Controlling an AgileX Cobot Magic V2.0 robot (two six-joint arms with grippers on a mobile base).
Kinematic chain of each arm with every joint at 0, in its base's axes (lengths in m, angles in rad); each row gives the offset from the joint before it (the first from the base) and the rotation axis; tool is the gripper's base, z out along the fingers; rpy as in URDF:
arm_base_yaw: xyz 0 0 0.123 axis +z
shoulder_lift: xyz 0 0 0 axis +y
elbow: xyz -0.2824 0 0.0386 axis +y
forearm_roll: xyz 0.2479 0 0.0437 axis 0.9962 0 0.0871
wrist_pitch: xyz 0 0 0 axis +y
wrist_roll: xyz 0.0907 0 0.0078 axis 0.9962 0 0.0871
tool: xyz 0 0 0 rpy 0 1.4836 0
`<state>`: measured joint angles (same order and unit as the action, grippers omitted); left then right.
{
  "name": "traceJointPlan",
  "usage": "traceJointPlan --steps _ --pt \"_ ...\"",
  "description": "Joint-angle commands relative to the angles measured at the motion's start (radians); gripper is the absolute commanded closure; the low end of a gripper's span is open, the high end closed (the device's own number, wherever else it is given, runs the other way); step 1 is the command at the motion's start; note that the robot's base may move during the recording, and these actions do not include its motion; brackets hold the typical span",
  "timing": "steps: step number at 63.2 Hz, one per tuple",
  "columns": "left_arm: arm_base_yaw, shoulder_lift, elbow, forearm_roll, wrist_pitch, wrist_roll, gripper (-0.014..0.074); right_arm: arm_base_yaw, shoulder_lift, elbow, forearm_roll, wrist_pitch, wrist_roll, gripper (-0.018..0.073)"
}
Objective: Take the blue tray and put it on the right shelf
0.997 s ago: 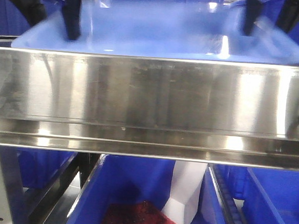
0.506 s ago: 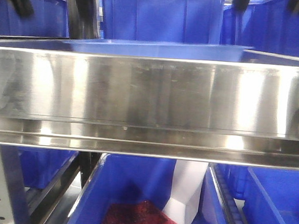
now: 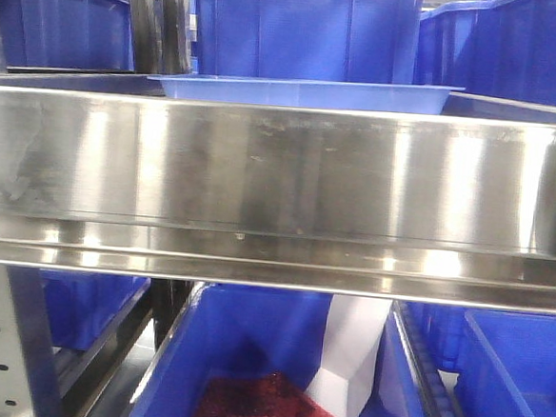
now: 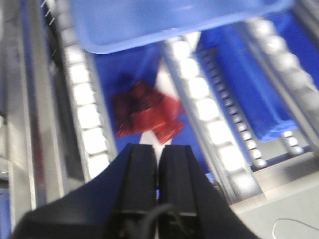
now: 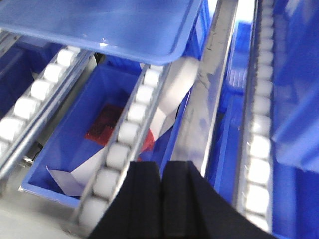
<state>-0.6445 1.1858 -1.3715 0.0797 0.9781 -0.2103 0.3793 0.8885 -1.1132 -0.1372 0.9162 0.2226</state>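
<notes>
The light blue tray [image 3: 305, 92] lies flat on the upper shelf behind its shiny steel front rail [image 3: 281, 171]. Only its near rim shows in the front view. In the left wrist view the tray [image 4: 164, 20] rests on the roller tracks at the top, well ahead of my left gripper [image 4: 159, 152], which is shut and empty. In the right wrist view the tray [image 5: 104, 25] lies at the top left, ahead of my right gripper [image 5: 162, 169], which is shut and empty. Neither gripper shows in the front view.
Deep dark blue bins [image 3: 304, 34] stand behind the tray. White roller tracks [image 4: 87, 119] [image 5: 127, 129] run along the shelf. Below, a blue bin [image 3: 266, 379] holds red material [image 4: 144, 112] and white paper [image 5: 164, 99]. A grey perforated upright [image 3: 1, 342] stands at lower left.
The tray went from tilted and held by both grippers to lying flat on the shelf. Both grippers let go and left the front view.
</notes>
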Motion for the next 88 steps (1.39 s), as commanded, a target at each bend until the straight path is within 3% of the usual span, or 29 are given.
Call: traceJointPlan --steps 1,19,34,88 --pt "-0.023 -0.122 0.088 0.009 -0.17 0.004 0.0645 0.002 -0.11 0.059 -0.021 -0.113 -0.026 0.0503" --pt "-0.038 -0.49 0.525 0.007 -0.527 0.004 0.0645 0.002 -0.522 0.416 -0.021 -0.3 -0.05 0.0503" --pt "-0.038 -0.639 0.714 0.014 -0.725 0.004 0.0645 0.002 -0.753 0.572 -0.021 -0.459 -0.052 0.0503" --pt "-0.038 -0.637 0.717 -0.008 -0.719 0.004 0.0645 0.002 -0.765 0.589 -0.021 -0.49 -0.052 0.0504"
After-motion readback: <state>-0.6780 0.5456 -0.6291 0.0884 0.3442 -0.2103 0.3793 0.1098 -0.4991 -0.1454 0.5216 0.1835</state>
